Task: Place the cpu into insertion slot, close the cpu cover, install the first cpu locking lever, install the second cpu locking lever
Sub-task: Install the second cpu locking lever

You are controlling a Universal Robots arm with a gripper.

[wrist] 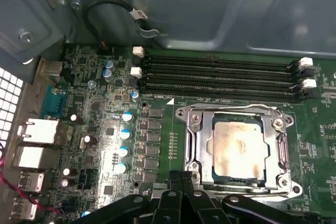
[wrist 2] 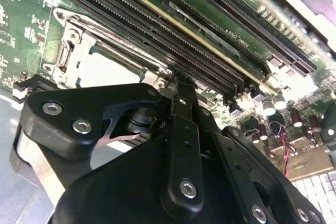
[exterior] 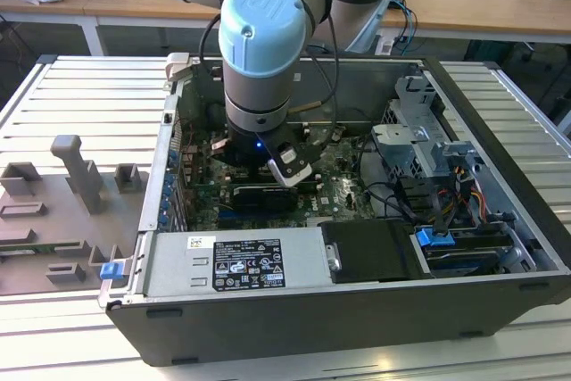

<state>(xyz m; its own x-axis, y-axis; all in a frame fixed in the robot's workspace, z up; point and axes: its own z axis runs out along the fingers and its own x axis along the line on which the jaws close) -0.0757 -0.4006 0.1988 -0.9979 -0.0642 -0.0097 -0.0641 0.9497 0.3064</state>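
Observation:
The cpu (wrist: pixel 236 150), a pale silvery square, lies in the insertion slot (wrist: pixel 185 115) on the green board. The cpu cover (wrist: pixel 198 141), a silver frame, lies flat down over the chip's edges, and thin wire levers run along the frame's sides. My gripper (wrist: pixel 181 181) is shut with nothing between its fingers, and its black tips stand right at the socket's near edge. In the second wrist view the gripper (wrist 2: pixel 176 78) comes to one point beside the cpu (wrist 2: pixel 107 69). In the exterior view the arm's wrist (exterior: pixel 259 69) hangs over the open computer case.
Long black memory slots (wrist: pixel 215 77) run beside the socket. A power supply (exterior: pixel 236 260), a drive cage (exterior: pixel 419 144) and loose cables (exterior: pixel 393 198) crowd the case. The case walls (exterior: pixel 500 167) enclose the board. A grey fixture (exterior: pixel 76 185) stands at the exterior view's left.

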